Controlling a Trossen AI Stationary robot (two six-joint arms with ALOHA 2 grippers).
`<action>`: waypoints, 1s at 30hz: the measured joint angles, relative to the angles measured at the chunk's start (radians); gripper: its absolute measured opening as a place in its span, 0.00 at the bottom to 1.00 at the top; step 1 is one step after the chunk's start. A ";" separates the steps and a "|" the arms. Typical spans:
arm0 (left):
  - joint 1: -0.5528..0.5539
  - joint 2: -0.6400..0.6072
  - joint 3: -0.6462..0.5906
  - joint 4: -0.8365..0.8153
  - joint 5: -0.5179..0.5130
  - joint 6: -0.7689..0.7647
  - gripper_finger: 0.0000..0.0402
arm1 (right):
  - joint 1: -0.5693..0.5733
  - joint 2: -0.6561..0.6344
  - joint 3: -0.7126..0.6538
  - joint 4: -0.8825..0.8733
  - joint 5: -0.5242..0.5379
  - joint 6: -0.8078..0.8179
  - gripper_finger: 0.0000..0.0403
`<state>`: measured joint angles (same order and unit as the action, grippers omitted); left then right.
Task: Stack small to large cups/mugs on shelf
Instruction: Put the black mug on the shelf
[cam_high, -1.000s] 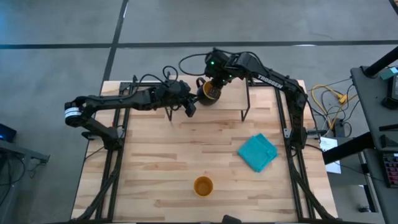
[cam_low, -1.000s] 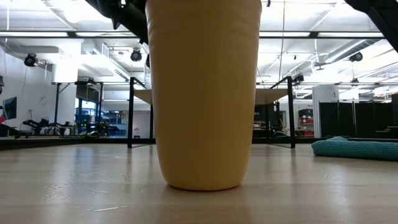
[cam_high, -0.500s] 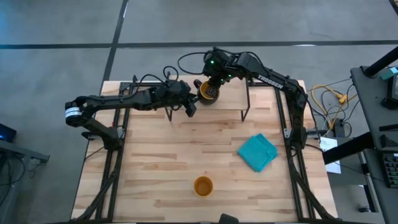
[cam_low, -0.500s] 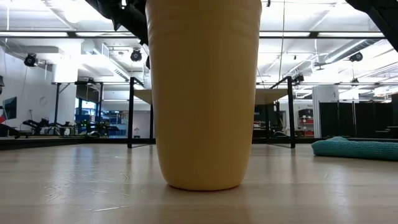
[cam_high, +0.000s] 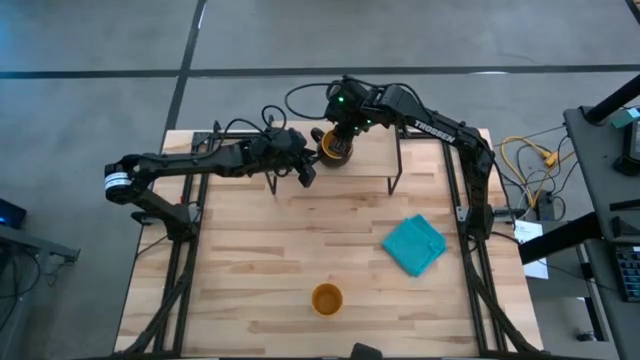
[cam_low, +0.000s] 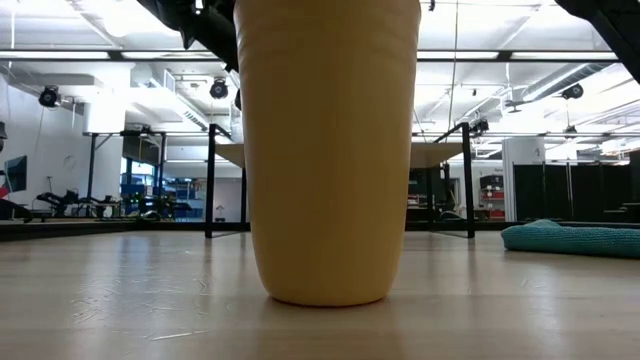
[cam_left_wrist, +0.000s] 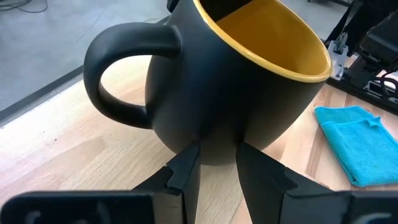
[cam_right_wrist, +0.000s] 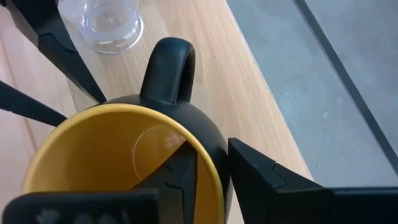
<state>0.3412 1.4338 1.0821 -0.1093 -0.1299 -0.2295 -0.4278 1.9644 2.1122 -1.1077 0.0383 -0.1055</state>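
The dark mug with the yellow inside (cam_high: 334, 147) (cam_left_wrist: 230, 81) (cam_right_wrist: 124, 155) is in my right gripper (cam_high: 341, 132) (cam_right_wrist: 208, 163) over the shelf (cam_high: 365, 165) (cam_low: 436, 153) at the table's far side. My left gripper (cam_high: 307, 174) (cam_left_wrist: 216, 149) waits just to its left, pointing at the mug's belly with a narrow gap between its fingers; I cannot tell whether it touches. The small clear cup (cam_right_wrist: 111, 22) stands upright on the shelf board beyond the mug's handle. The handleless yellow cup (cam_high: 326, 298) (cam_low: 325, 150) stands on the table near its near edge. My right gripper holds the mug by its rim (cam_right_wrist: 214, 180), to one side of the handle (cam_right_wrist: 169, 62). One finger is inside the mug and one outside, coming from above. The mug is tilted in the hold; its base is hidden.
A teal cloth (cam_high: 414, 245) (cam_low: 575, 238) (cam_left_wrist: 360, 143) lies on the table right of centre. The shelf's thin black legs (cam_low: 468, 180) stand on the far half of the table. Bare wood lies between the shelf and the yellow cup.
My right gripper has carried the mug a little toward the table's left, closer to my left gripper.
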 joint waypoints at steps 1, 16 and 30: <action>0.000 0.000 0.000 0.000 0.000 0.000 0.22 | 0.000 0.000 0.000 0.003 0.000 0.000 0.21; 0.000 -0.002 0.002 -0.002 -0.001 0.000 0.22 | 0.000 0.000 -0.001 0.048 0.000 -0.009 0.22; 0.000 -0.071 0.024 0.000 -0.001 0.000 0.22 | 0.000 0.000 -0.001 0.055 0.001 -0.024 0.22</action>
<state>0.3416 1.3626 1.1065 -0.1090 -0.1306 -0.2291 -0.4277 1.9648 2.1109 -1.0523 0.0397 -0.1293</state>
